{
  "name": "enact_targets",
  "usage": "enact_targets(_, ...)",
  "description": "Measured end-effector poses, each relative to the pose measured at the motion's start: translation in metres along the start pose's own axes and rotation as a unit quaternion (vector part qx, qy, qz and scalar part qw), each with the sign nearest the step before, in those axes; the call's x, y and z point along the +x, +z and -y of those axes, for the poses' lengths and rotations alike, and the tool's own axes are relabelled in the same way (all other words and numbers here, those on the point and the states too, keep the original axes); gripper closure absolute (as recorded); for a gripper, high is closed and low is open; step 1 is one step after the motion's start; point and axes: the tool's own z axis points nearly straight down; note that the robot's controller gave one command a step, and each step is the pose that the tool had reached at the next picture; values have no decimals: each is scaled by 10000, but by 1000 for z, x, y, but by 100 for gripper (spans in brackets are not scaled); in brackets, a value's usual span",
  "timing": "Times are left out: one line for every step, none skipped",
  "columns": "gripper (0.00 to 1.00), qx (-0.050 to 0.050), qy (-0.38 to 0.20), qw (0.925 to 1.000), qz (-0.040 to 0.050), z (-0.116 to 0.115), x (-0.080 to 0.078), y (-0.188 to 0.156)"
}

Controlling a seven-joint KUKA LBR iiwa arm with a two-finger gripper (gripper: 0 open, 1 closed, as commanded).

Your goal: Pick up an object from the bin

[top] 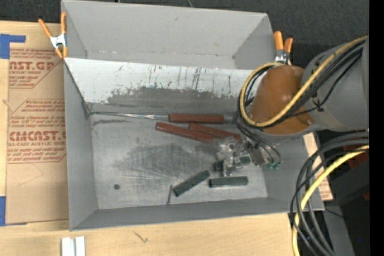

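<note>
My gripper (230, 160) hangs low in the right part of the bin, just under the orange dome on the wrist. Straight below its metal tips lies a short dark green bar (228, 181) on the bin floor. A second dark green bar (191, 183) lies tilted a little to the left of that one. Behind the gripper, several reddish-brown sticks (195, 126) lie side by side near the back wall, the nearest one reaching up to the fingers. Another dark green bar shows at the tips.
The arm and its yellow and black cables crowd the bin's right side. The left half of the scratched floor holds a small dark spot (117, 187) and a long thin metal shaft along the back edge. The sloped back wall rises behind the sticks.
</note>
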Motion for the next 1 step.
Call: enact_targets(100,-23,428,9991,7,2,-6,-150)
